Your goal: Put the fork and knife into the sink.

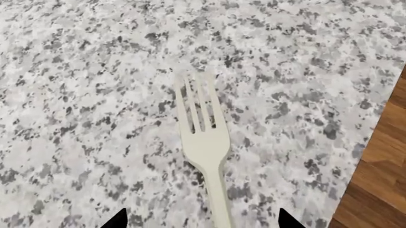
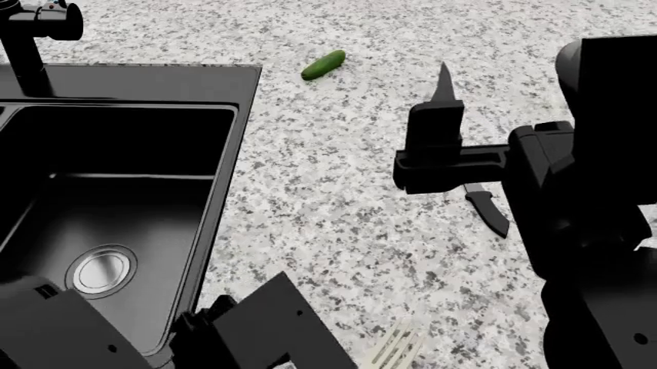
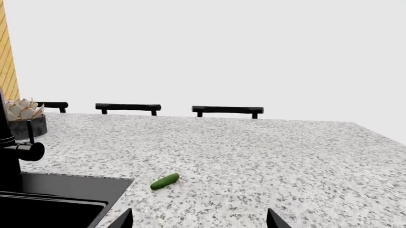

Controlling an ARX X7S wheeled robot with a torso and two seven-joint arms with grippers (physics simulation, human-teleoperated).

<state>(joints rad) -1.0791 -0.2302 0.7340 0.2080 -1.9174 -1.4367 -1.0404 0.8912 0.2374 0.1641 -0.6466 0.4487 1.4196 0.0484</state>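
1. the fork [image 1: 204, 142] lies flat on the speckled granite counter [image 1: 76, 95], near its front edge, tines pointing away from the left wrist camera; in the head view only the tine end shows, at the bottom of the frame.
2. the left gripper [image 1: 203, 222] sits low over the fork's handle, its two dark tips spread to either side with the handle running between them; nothing is pinched, so the fork is judged not yet picked up.
3. the knife [image 2: 482, 206] rests on the counter well to the right of the sink; its black handle and a bit of blade peek out below the right arm, and the right gripper's grey fingertip pokes up beyond it.
4. the right gripper [image 3: 198, 219] hangs above that area, tips wide apart and empty, its camera looking out across the counter and not down at the knife.
5. the sink [image 2: 231, 154] sits at the left, glossy black, with a silver drain [image 2: 101, 270] showing in the near basin; no cutlery is visible in the part of it that shows.
6. a small green cucumber [image 2: 323, 64] lies beyond, beside the sink's far corner, not part of the job.
7. verdict: neither piece delivered; both grasps, both carries and both drops remain, with the fork looking closest to a grasp.
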